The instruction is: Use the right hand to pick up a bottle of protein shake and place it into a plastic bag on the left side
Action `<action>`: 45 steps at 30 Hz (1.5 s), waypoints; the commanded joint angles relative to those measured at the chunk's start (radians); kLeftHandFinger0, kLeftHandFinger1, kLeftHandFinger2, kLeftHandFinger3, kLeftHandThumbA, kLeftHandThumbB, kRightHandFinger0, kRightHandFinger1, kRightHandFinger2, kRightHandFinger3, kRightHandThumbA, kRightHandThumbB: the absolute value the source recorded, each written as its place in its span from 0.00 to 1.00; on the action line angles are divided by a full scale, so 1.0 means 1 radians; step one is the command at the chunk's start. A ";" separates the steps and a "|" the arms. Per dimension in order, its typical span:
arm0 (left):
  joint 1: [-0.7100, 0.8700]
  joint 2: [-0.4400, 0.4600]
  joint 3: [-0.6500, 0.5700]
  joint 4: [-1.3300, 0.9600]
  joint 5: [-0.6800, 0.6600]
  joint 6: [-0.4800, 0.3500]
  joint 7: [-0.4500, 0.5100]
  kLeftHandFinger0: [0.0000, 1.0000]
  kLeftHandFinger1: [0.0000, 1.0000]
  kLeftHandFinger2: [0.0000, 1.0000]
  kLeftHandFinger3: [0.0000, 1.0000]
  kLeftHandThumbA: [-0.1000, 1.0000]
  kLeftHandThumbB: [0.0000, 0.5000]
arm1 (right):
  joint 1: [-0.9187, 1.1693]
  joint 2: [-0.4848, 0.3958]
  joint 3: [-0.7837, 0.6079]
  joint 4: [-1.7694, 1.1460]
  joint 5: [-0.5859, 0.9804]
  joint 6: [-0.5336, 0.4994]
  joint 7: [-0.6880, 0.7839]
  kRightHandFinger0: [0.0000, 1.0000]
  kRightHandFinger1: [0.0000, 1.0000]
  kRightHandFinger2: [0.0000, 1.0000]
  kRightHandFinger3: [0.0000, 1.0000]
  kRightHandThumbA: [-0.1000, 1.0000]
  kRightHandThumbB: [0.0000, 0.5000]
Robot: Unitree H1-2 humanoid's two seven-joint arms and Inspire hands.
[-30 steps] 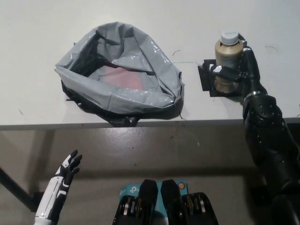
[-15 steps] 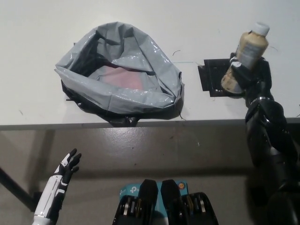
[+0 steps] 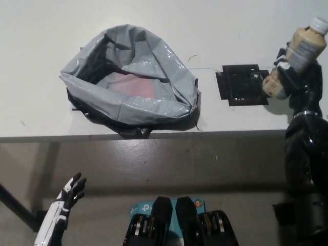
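The bottle (image 3: 298, 55) is grasped by the right hand (image 3: 293, 77) and held tilted above the desk (image 3: 41, 31), well right of the bag (image 3: 130, 82). The left hand (image 3: 69, 192) is kept low, fingers spread.

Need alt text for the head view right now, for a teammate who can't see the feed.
The black right hand holds a tilted protein shake bottle above the table's right edge. An open grey plastic bag sits left of a black mat; the white left hand rests open, lower left.

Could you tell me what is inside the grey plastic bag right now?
Inside the grey plastic bag something pinkish-red shows through the opening; the folded rim hides the rest, so I cannot identify it.
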 commanded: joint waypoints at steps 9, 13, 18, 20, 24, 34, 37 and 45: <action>0.001 0.026 0.002 -0.033 -0.020 0.004 -0.023 1.00 1.00 1.00 1.00 1.00 0.56 | -0.066 0.075 0.293 -0.390 -0.156 0.125 0.049 0.08 0.42 0.74 0.71 0.00 0.47; -0.021 0.033 -0.008 -0.025 0.007 -0.001 -0.022 1.00 1.00 1.00 1.00 1.00 0.57 | -0.150 0.061 0.419 -0.414 -0.283 0.099 0.051 0.00 0.38 0.72 0.74 0.00 0.30; -0.025 0.033 -0.007 -0.022 -0.017 -0.004 -0.031 1.00 1.00 1.00 1.00 1.00 0.55 | -0.222 0.057 0.506 -0.314 -0.343 0.116 0.063 0.00 0.38 0.74 0.74 0.00 0.29; -0.024 0.030 -0.006 -0.028 -0.023 0.004 -0.032 1.00 1.00 1.00 1.00 1.00 0.58 | -0.261 0.058 0.551 -0.244 -0.377 0.132 0.073 0.00 0.37 0.72 0.75 0.00 0.30; -0.023 0.030 -0.007 -0.037 -0.006 0.008 -0.030 1.00 1.00 1.00 1.00 1.00 0.61 | -0.335 0.049 0.646 -0.091 -0.483 0.102 0.057 0.00 0.36 0.71 0.74 0.00 0.31; -0.029 0.024 -0.007 -0.052 -0.016 0.014 -0.036 1.00 1.00 1.00 1.00 1.00 0.52 | -0.506 0.061 0.854 0.380 -0.658 -0.009 -0.046 0.02 0.45 0.78 0.93 0.00 0.33; -0.027 0.026 -0.003 -0.050 -0.013 0.010 -0.034 1.00 1.00 1.00 1.00 1.00 0.49 | -0.509 0.073 0.885 0.438 -0.671 -0.036 -0.052 0.02 0.46 0.80 0.93 0.00 0.30; -0.028 0.038 -0.011 -0.046 -0.009 -0.002 -0.047 1.00 1.00 1.00 1.00 1.00 0.45 | -0.440 0.105 0.851 0.465 -0.633 -0.097 -0.018 0.03 0.45 0.77 0.86 0.00 0.25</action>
